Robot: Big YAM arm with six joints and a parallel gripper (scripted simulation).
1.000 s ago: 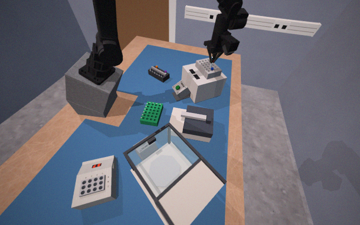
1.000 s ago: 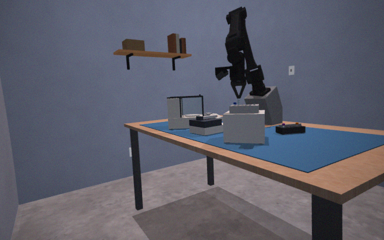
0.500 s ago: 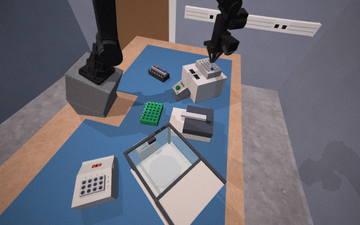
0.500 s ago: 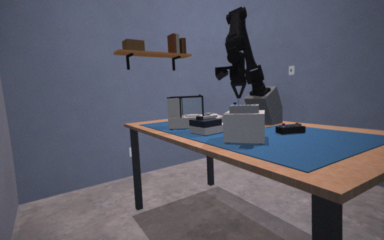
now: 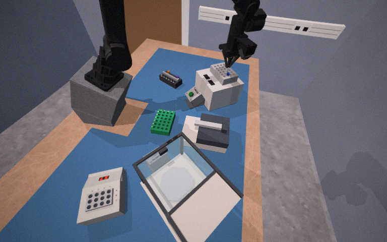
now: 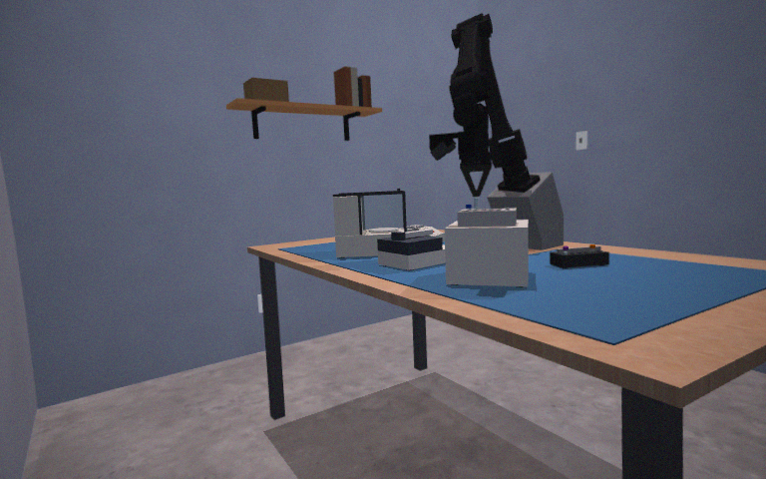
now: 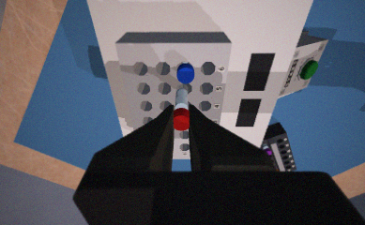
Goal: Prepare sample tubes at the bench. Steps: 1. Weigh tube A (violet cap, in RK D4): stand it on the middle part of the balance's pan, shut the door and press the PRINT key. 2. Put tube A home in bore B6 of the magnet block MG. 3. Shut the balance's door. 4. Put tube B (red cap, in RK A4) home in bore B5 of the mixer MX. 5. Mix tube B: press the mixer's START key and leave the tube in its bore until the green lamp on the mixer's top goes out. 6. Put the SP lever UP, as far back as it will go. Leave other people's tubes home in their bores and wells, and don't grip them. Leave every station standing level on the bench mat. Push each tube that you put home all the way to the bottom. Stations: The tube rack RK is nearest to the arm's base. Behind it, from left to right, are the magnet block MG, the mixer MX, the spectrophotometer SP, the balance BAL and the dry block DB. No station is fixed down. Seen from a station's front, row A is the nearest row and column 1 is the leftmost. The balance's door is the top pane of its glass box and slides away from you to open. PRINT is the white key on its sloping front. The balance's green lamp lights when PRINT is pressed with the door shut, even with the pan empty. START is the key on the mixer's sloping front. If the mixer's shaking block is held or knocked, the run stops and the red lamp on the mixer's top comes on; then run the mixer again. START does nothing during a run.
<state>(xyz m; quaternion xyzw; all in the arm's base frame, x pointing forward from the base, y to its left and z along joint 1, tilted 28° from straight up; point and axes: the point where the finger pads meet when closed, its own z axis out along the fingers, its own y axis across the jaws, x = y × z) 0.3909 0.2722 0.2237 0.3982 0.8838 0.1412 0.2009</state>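
My gripper (image 7: 181, 112) (image 5: 228, 63) (image 6: 475, 193) is shut on tube B (image 7: 181, 97), the tube with the red cap (image 7: 181, 120). It holds the tube upright over the grey shaking block (image 7: 132, 52) (image 5: 219, 70) (image 6: 487, 217) of the mixer MX (image 5: 219, 93) (image 6: 485, 251). The tube's lower end hangs over the bore just in front of a blue-capped tube (image 7: 185, 73) (image 5: 228, 73) (image 6: 468, 206) that stands in the block. The green START key (image 7: 309, 69) (image 5: 190, 94) sits on the mixer's sloping front. The violet-capped tube A (image 5: 178, 76) (image 7: 267, 152) stands in the black magnet block MG (image 5: 170, 79) (image 6: 578, 257).
An orange-capped tube (image 5: 168, 71) also stands in MG. The green rack RK (image 5: 163, 121) shows only empty bores. The spectrophotometer SP (image 5: 213, 131) (image 6: 409, 245) with its lever (image 5: 209, 125), the glass-boxed balance (image 5: 186, 179) (image 6: 369, 220) and the dry block DB (image 5: 102, 197) stand further along.
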